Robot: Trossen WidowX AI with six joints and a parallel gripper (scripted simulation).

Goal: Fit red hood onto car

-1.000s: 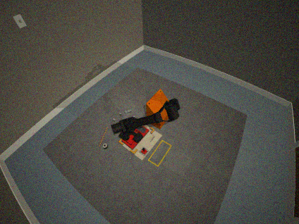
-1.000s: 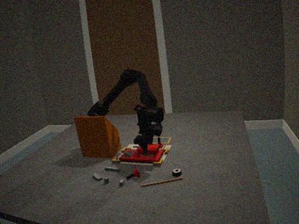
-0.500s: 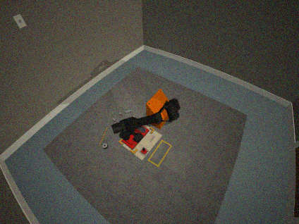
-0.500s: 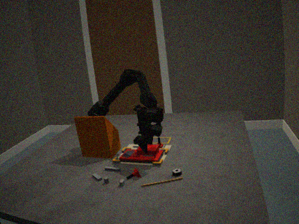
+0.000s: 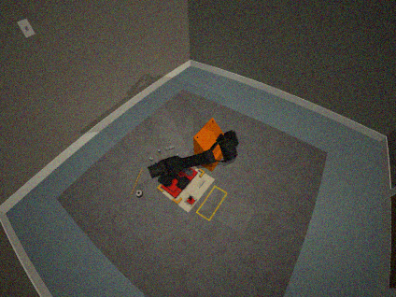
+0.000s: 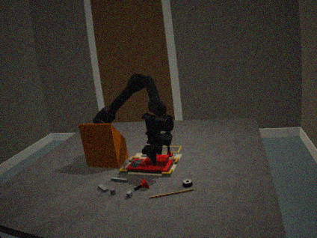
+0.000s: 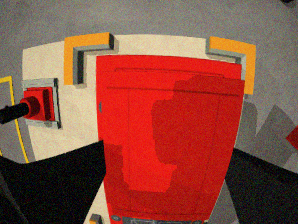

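The red hood point(image 7: 165, 115) point(image 6: 162, 159) lies over the car, and its flat roof fills the middle of the wrist view. My gripper point(image 7: 167, 150) point(image 6: 155, 162) is shut on the hood, with one black finger against each long side. The red chassis point(image 6: 145, 168) sits under the hood in the cream jig board point(image 7: 150, 45) point(image 5: 188, 206), between orange corner brackets point(image 7: 90, 40). The engine block, the pegs and the corner holes are hidden in the wrist view. I cannot tell whether the hood touches the deck all round.
A red block point(image 7: 46, 104) point(image 5: 190, 201) with a black handle stands in a grey frame on the board. A yellow outline point(image 5: 218, 205) lies beside it. A large orange block point(image 6: 99, 146) stands near the arm's base. A roll point(image 6: 188, 182), a stick point(image 6: 172, 193) and several small pieces lie nearby.
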